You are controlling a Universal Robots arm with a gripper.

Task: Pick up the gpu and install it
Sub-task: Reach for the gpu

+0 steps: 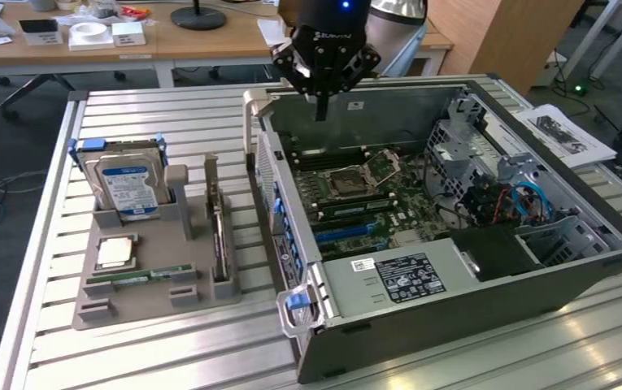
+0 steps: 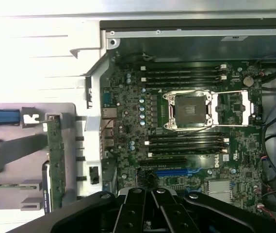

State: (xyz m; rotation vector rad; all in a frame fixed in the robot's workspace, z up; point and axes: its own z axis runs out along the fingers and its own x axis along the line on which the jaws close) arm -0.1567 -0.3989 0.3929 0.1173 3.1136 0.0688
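Aluminium slats make up the worktop (image 1: 180, 349), which carries an open computer case (image 1: 441, 313) lying on its side and, just beside it toward the exterior view's left, a grey holder (image 1: 137, 301). The gpu (image 1: 219, 236) (image 2: 55, 155) stands on its long edge in the holder slot nearest the case, upright and untouched. In the same holder a silver hard drive (image 1: 126, 188) with a blue label stands at the far end, and a narrow green RAM stick (image 1: 142, 276) stands on its long edge toward the near end.

The jaws hang from the black arm (image 1: 327, 24) above the far end of the case, pointing straight down, well apart from the gpu. They appear pressed together into a single thin tip and pinch nothing. From the wrist view they sit over the green motherboard (image 1: 359, 199) (image 2: 128, 107), where the CPU socket (image 1: 359, 175) (image 2: 188, 109) lies open between rows of dark memory slots and a blue expansion slot (image 1: 343, 233) (image 2: 174, 172) is unoccupied. A labelled power supply (image 1: 408, 276) fills the near corner of the case.
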